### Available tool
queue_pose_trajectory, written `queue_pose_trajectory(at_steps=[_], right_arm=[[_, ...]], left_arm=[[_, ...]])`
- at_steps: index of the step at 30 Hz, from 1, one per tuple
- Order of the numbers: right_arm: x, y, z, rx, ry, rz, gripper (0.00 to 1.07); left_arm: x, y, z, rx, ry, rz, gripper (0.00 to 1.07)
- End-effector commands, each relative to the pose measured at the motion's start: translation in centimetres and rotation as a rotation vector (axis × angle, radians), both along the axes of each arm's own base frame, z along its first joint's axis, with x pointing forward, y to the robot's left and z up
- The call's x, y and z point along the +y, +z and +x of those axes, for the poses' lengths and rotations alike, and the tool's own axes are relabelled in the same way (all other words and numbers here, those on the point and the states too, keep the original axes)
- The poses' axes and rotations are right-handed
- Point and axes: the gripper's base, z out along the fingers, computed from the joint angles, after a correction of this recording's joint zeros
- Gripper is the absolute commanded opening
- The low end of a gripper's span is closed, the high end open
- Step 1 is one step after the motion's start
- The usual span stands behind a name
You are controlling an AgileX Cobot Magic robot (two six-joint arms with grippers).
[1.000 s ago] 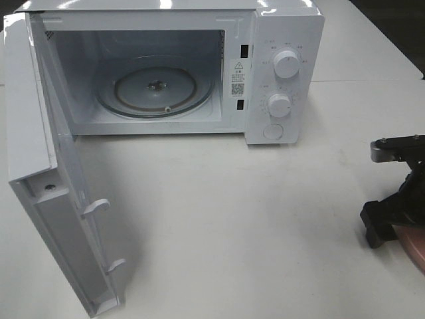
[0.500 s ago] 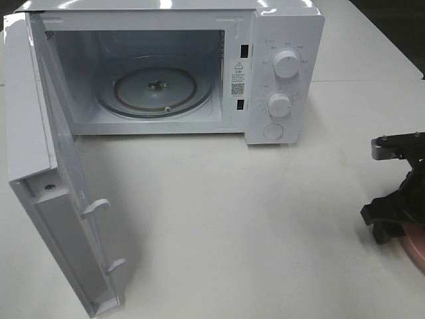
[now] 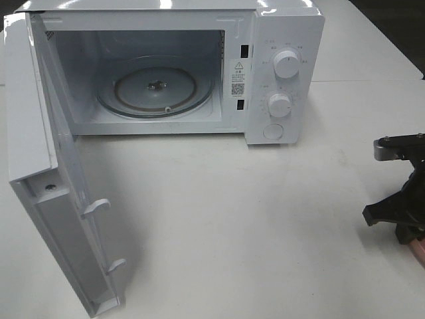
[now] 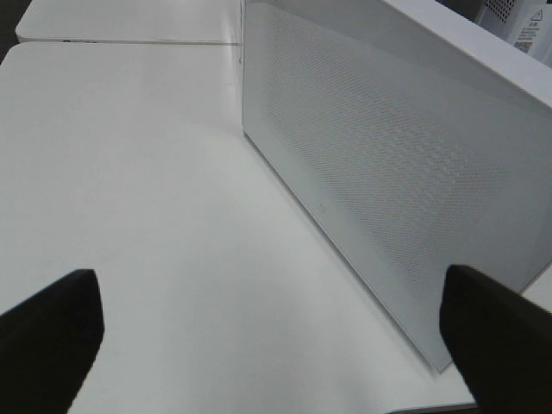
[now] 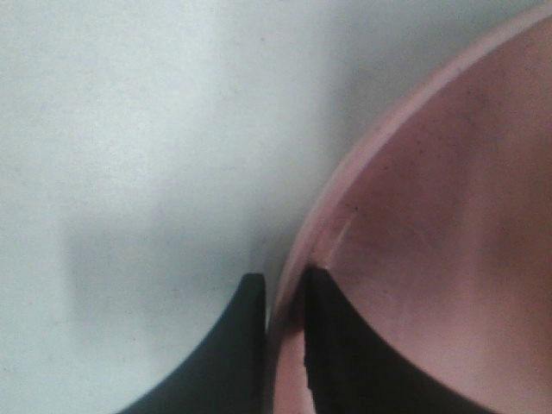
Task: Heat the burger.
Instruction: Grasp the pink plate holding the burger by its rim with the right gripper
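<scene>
One microwave [image 3: 279, 40] stands on the table [image 3: 232, 219] with its door [image 3: 40, 133] swung wide open; inside lies one glass turntable [image 3: 156, 90] with nothing on it. Its panel has two knobs [image 3: 287, 64] and one button [image 3: 273, 131]. The right gripper [image 5: 283, 289], at the table's right edge, is clamped on the rim of one pink plate [image 5: 431, 216], one finger inside the rim, one outside. The left gripper [image 4: 269, 285] has its two fingers wide apart, near the door's outer face. I cannot see the burger in any view.
</scene>
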Motion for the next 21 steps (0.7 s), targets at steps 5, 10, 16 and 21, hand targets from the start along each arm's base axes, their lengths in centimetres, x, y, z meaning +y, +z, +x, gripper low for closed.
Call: queue_pose_trajectory(at_steps=[5, 10, 16, 21], right_arm=[[-0.10, -0.25, -0.40, 0.041, -0.008, -0.007, 0.00], [-0.06, -0.25, -0.43, 0.044, -0.010, -0.006, 0.00], [-0.10, -0.20, -0.53, 0.051, -0.034, -0.008, 0.00], [0.66, 0.24, -0.67, 0.044, -0.025, -0.063, 0.00]], left_arm=[[0.00, 0.01, -0.28, -0.017, 0.001, -0.005, 0.98], [0.00, 0.01, -0.28, -0.017, 0.001, -0.005, 0.98], [0.00, 0.01, -0.28, -0.017, 0.001, -0.005, 0.98], [0.00, 0.01, -0.28, -0.017, 0.001, -0.005, 0.98]])
